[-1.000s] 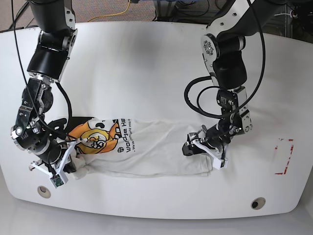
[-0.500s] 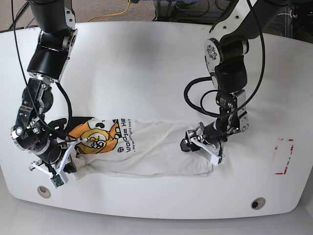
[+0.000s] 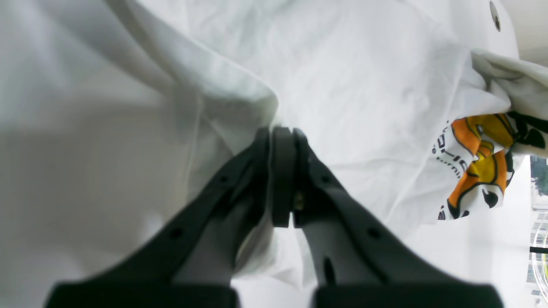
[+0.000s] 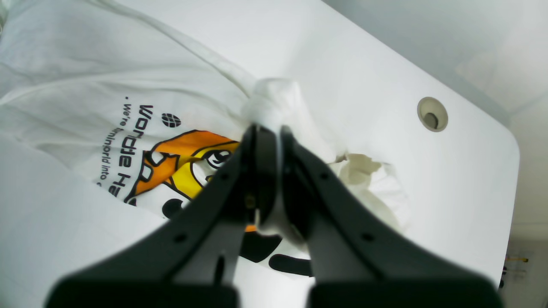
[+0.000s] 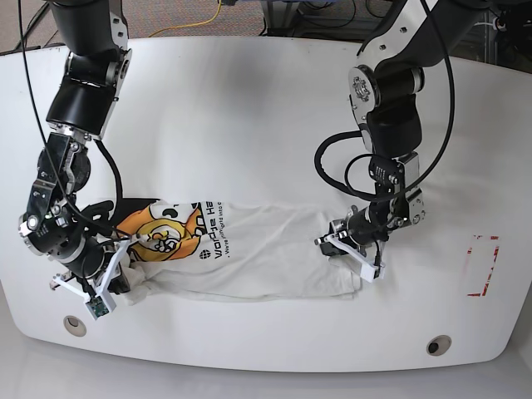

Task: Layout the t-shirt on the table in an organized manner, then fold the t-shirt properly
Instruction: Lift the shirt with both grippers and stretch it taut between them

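The off-white t-shirt point(image 5: 249, 258) lies in a crumpled band along the front of the white table point(image 5: 249, 125), its orange-and-yellow cartoon graphic point(image 5: 162, 235) at the left end. My left gripper point(image 5: 345, 249) is shut on a fold at the shirt's right end; the left wrist view shows its fingertips point(image 3: 280, 130) pinching the cloth point(image 3: 222, 85). My right gripper point(image 5: 116, 268) is shut on bunched fabric beside the graphic; the right wrist view shows it point(image 4: 267, 128) clamping a white wad point(image 4: 276, 100) next to the lettering point(image 4: 128, 145).
Two grey grommet holes sit near the front edge, one at the left point(image 5: 75, 325) and one at the right point(image 5: 438, 344). A red-outlined tape mark point(image 5: 482, 266) is at the right. Cables and equipment lie behind the table's back edge.
My left arm's wrist has shifted and turned slightly at the shirt's right end, its forearm drawn back a little. The right arm and the shirt's left end have not moved.
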Controlling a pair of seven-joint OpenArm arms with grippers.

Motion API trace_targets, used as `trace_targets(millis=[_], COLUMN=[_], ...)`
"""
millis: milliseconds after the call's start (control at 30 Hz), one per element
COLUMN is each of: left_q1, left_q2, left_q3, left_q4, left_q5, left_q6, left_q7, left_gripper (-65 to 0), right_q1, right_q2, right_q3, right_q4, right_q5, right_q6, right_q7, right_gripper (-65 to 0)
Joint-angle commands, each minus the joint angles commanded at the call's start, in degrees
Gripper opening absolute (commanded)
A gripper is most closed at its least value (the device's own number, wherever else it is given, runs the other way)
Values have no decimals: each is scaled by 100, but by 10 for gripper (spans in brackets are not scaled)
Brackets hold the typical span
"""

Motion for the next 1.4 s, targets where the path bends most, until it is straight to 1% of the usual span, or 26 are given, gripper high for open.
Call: trace_targets(millis=[100,200,267,333,433,500,600,767,933,1033,1133,1200,1267,1300,1400], left_q1=[158,211,211,185,123,35,-149,-492,-1029,-1354,-1793,-2084,-2374,-2541,-2892], left_q2=[-158,-316,-360,-519,-765,-862,-1020,-1116,-1169,-1301,-1301,-1310,-1336,-1407,-1618], left_q3=[0,-9,-18,-18,-18,-18,-26,-44,-123,-334,-580,-756,-897,-949,-958], left_q4=[721,1433,1723,2163,2593,2760,3042,3771,4255,4387,4396,4396,4396,4396,4352], left_q5=[-18,-18,-18,-18,-18,-18,-18,-26,-220,-334,-396,-404,-387,-378,-396], left_q6=[-70,-299,-422,-607,-774,-853,-949,-976,-932,-932,-923,-923,-923,-914,-782], left_q7=[431,765,941,1231,1433,1512,1820,2189,2435,2716,2919,3033,3059,3068,3068], left_gripper=[-644,-644,-644,-644,-644,-644,-644,-644,-644,-644,-644,-644,-644,-644,-644], right_q1=[0,0,35,62,255,343,440,721,1213,1600,2004,2374,2699,2866,3253], right_q2=[35,44,53,53,53,53,53,53,53,62,132,246,334,387,448], right_q3=[9,18,88,220,255,255,255,237,237,229,211,-18,-229,-316,-378], right_q4=[176,316,343,343,290,229,176,-70,-563,-870,-1213,-1495,-1670,-1749,-1899], right_q5=[0,-9,-9,-9,-9,-9,-9,-9,-9,-9,-18,-18,-18,-18,-9], right_q6=[0,0,0,0,0,0,0,0,0,0,0,0,0,0,0], right_q7=[-9,-9,-9,-9,-9,-9,-9,-9,-9,-9,-9,-9,-9,-9,-9], right_gripper=[-650,-650,-650,-650,-650,-650,-650,-650,-650,-650,-650,-650,-650,-650,-650])
